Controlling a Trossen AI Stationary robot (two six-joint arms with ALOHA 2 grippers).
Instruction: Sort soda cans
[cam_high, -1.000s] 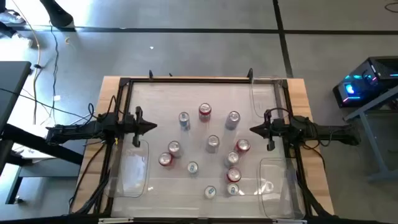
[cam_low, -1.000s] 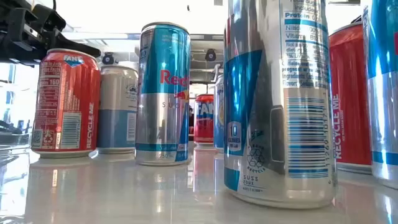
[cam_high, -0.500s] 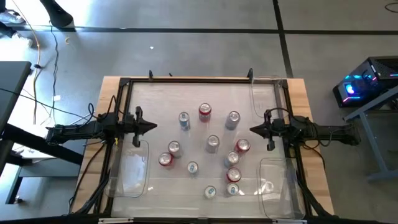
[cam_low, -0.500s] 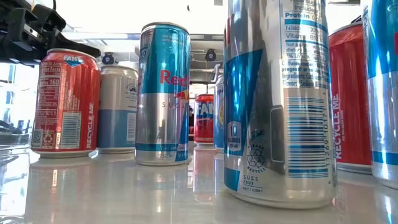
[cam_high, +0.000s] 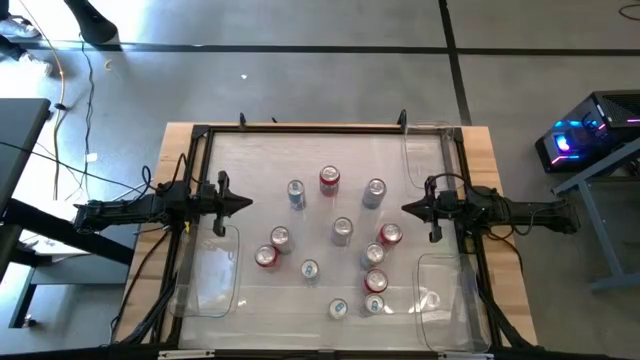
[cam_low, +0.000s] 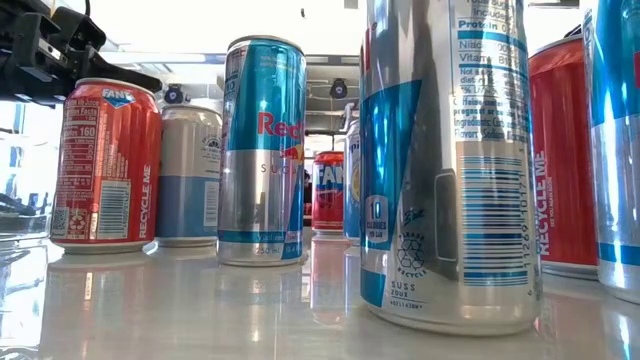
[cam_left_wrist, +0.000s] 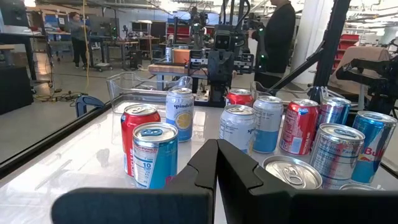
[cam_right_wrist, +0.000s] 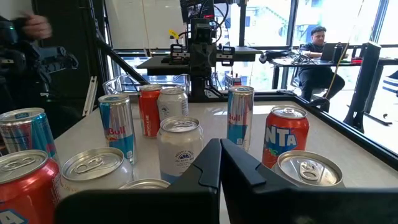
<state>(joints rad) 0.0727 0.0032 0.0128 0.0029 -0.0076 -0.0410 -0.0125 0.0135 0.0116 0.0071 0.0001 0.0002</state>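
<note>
Cans (cam_high: 341, 230): twelve upright, clustered mid-table (cam_high: 260, 165), between the two grippers; red, silver and silver-blue.
Left gripper (cam_high: 244, 203): left of the cans, apart from them, fingers pressed together, holding nothing.
Right gripper (cam_high: 408, 208): right of the cans, apart, fingers pressed together, empty.
Bins (cam_high: 212, 272): clear, beside the cans, at table edges.

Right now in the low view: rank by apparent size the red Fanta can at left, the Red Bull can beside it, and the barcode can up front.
1. Barcode can, though it's nearest the camera.
2. Red Bull can.
3. Red Fanta can.
</note>
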